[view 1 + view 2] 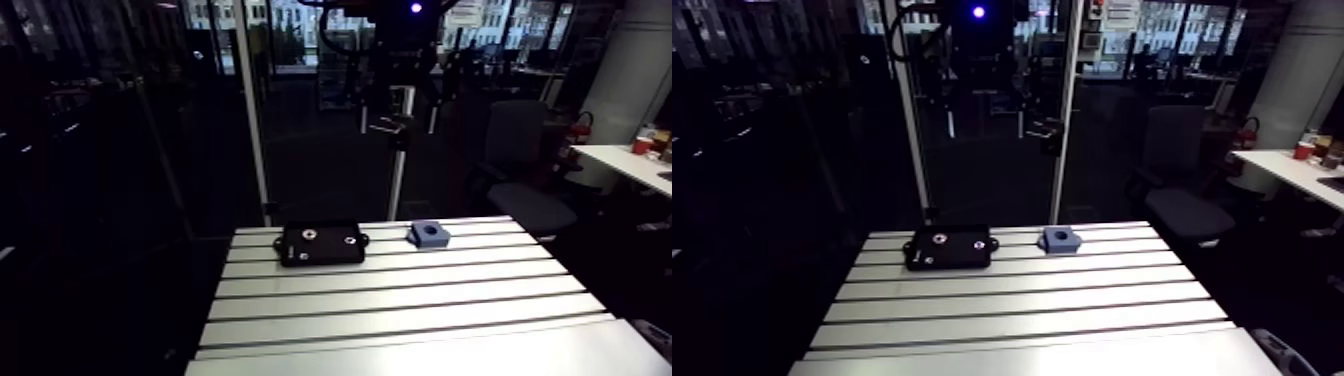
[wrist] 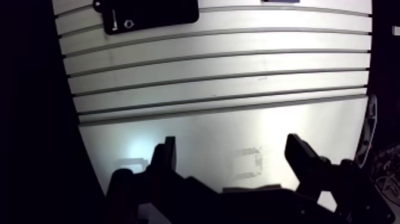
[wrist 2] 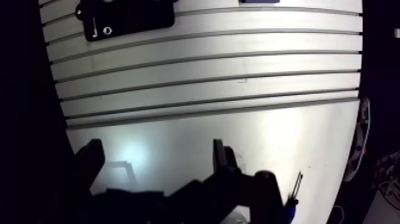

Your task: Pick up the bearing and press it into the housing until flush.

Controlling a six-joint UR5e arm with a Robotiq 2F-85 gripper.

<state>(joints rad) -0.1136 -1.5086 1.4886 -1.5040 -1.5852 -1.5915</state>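
Observation:
In the arm view a black tray (image 1: pixel 322 243) lies at the far end of the slotted table (image 1: pixel 400 300), with three small pale round parts on it (image 1: pixel 310 234); which one is the bearing I cannot tell. The blue housing block (image 1: pixel 429 234), with a round bore on top, stands to the tray's right. In the wrist view my gripper (image 2: pixel 232 158) hangs open over the table's smooth near strip, nothing between its fingers (image 2: pixel 167 156). The tray (image 2: pixel 149 12) lies far ahead of the fingers, a small ring (image 2: pixel 129 24) on it. Only a sliver of the housing (image 3: pixel 259 1) shows.
A metal post (image 1: pixel 398 170) rises just behind the table's far edge. The table's side edges drop into dark on both sides. A curved dark part (image 2: pixel 370 131) lies beyond the table's edge beside the gripper.

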